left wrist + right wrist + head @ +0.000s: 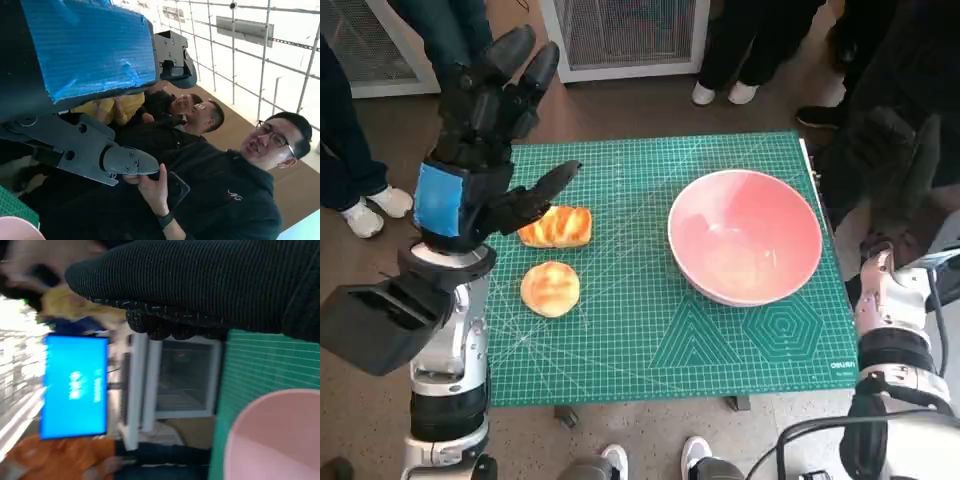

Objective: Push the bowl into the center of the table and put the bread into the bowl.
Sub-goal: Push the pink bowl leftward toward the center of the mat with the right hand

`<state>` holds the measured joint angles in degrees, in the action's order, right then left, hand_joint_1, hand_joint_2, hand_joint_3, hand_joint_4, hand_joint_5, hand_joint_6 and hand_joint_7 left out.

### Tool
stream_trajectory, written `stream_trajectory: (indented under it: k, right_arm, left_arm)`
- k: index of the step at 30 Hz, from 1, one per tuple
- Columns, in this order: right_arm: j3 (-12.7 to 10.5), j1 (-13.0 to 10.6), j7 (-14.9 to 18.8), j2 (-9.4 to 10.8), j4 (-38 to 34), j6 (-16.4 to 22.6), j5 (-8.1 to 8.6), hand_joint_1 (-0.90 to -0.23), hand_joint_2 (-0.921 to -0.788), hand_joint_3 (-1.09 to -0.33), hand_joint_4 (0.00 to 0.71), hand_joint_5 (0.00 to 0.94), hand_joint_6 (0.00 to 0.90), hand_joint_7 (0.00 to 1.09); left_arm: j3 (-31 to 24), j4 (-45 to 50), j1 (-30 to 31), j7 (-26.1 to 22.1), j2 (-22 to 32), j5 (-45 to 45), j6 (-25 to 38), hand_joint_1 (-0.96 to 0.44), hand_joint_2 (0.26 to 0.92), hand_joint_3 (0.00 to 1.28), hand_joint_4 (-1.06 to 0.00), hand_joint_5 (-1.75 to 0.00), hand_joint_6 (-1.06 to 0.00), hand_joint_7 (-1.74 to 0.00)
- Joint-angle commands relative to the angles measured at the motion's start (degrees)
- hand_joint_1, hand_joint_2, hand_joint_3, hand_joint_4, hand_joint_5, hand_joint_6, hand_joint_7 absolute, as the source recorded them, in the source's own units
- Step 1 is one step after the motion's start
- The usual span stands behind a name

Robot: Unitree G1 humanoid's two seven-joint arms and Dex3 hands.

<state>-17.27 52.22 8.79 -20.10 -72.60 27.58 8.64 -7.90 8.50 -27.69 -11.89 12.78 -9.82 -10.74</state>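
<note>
Your left hand [485, 150] is hanging raised above the left side of the green cutting mat [650, 330], its fingers spread wide and holding nothing, with the thumb pointing out toward the longer bread. You are seeing its blue tape [442, 199] facing the head camera. In the left wrist view the taped back of that hand [85, 55] is filling the upper part, with people in dark clothes standing beyond it.

Your right hand [890, 175] is sitting off the right edge of the table, just beside the bowl's far side, showing only as a dark blurred shape. You cannot tell from any view whether its fingers are apart or curled. In the right wrist view the glove [200, 285] is running as a dark band across the top, with the pink rim of the bowl [272, 435] and a strip of the mat below it, and a bright blue screen [75, 385] blurred in the background.

The pink bowl [745, 235] is standing on the right half of the mat, close to the right edge, and is holding nothing. Two breads are lying on the left half, well apart from the bowl: a long glazed loaf [556, 226] just under your left thumb, and a round bun [550, 288] just in front of it, nearer to you. You are also seeing shoes [725, 93] and legs of people standing around the table.
</note>
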Motion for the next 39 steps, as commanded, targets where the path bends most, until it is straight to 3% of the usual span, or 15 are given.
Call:
stream_trajectory:
  k: [1,16,39]
  right_arm:
    - [0.1,-2.8,-1.1,1.0,-1.6,-2.7,-0.82,-0.557,-0.921,-0.85,0.351,0.008,0.279,0.35]
    - [-0.1,-5.0,0.4,4.9,-2.1,-5.5,-0.28,-0.586,-0.921,-0.804,0.358,0.003,0.309,0.31]
    - [0.9,-4.8,2.5,9.8,-1.9,-5.2,-0.69,-0.587,-0.921,-0.767,0.355,0.002,0.327,0.26]
  left_arm:
    - [-0.6,1.5,0.6,0.3,0.3,-0.6,0.6,-0.22,0.921,0.26,-0.32,0.0,-0.03,-0.62]
    - [-1.0,3.6,1.7,0.4,0.5,-0.3,2.1,-0.23,0.921,0.25,-0.32,0.0,-0.03,-0.61]
    - [-1.6,4.6,2.3,0.0,1.1,-0.6,3.5,-0.23,0.921,0.24,-0.32,0.0,-0.05,-0.58]
